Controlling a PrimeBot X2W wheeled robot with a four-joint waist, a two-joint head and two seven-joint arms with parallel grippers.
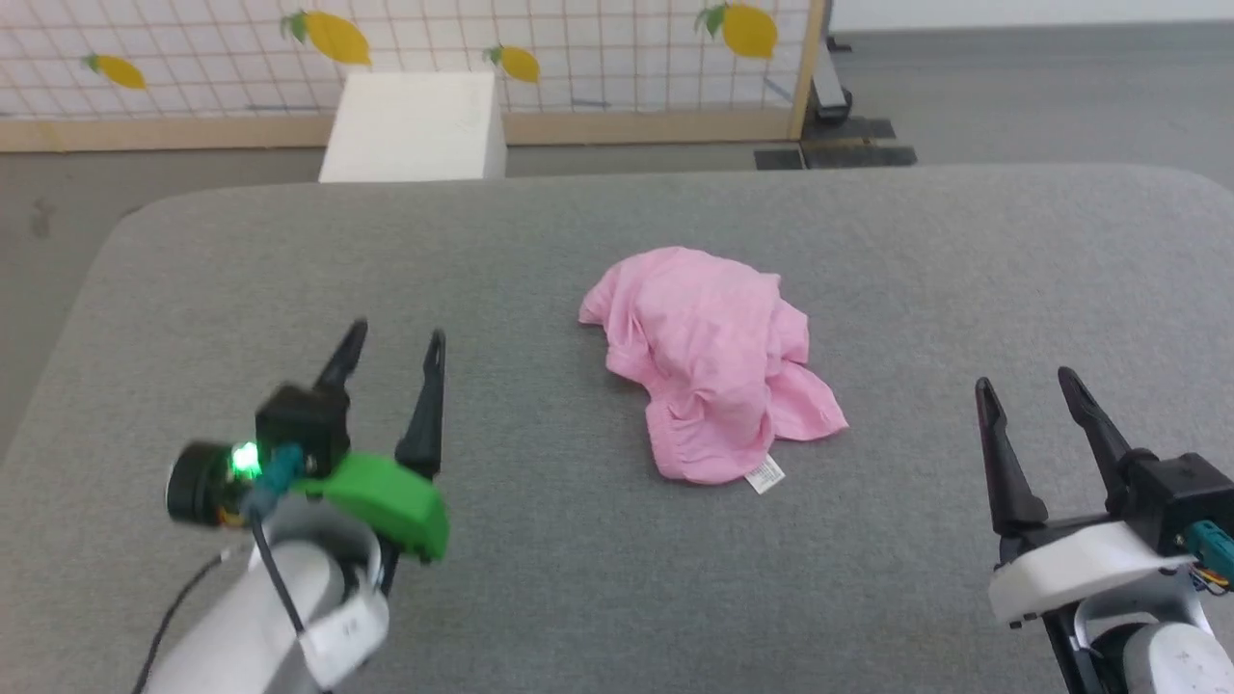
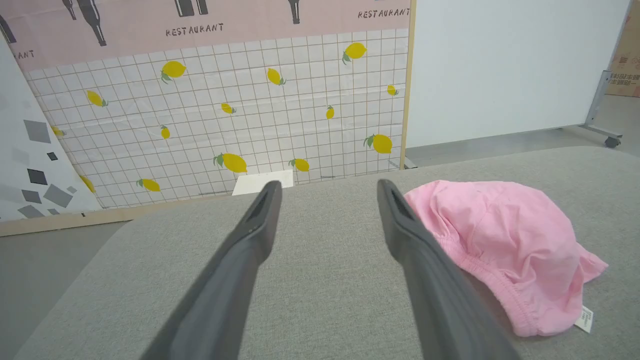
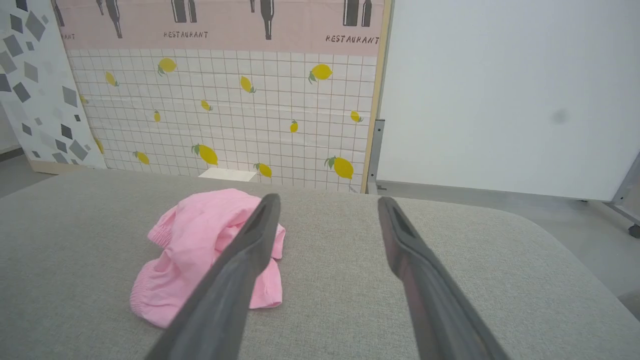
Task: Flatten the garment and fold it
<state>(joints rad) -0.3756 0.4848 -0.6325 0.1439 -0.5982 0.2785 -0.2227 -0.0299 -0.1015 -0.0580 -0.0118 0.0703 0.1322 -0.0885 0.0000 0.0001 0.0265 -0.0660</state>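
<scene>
Fabric of a grey, woven kind covers the broad padded surface [image 1: 578, 598] in front of us, its far corners rounded off and its edge dropping to a grey floor [image 1: 1041, 96]. Near the middle of that surface we see the garment [image 1: 709, 361], pink and crumpled into a low mound, with its gathered waistband along the near edge and a small white care label [image 1: 765, 474] lying on the grey fabric at its near side. Our left gripper [image 1: 397, 333] is over the surface to the left of the garment, well apart from it, its two dark fingers spread with nothing between them. Our right gripper [image 1: 1024, 380] is to the garment's right, also clear of it, fingers likewise apart and holding nothing. Beyond the far edge stands a white box [image 1: 415, 125] on the floor, and behind it a gridded panel printed with yellow lemons [image 1: 578, 48], set in a pale wooden frame [image 1: 808, 67]. From the left wrist view we make out a pink banner [image 2: 225, 15] above the grid reading RESTAURANT, a white board [image 2: 500, 70] to its right on a metal leg with a small castor [image 2: 610, 142], and a pale panel scattered with grey squares [image 2: 30, 165] leaning at the left.
</scene>
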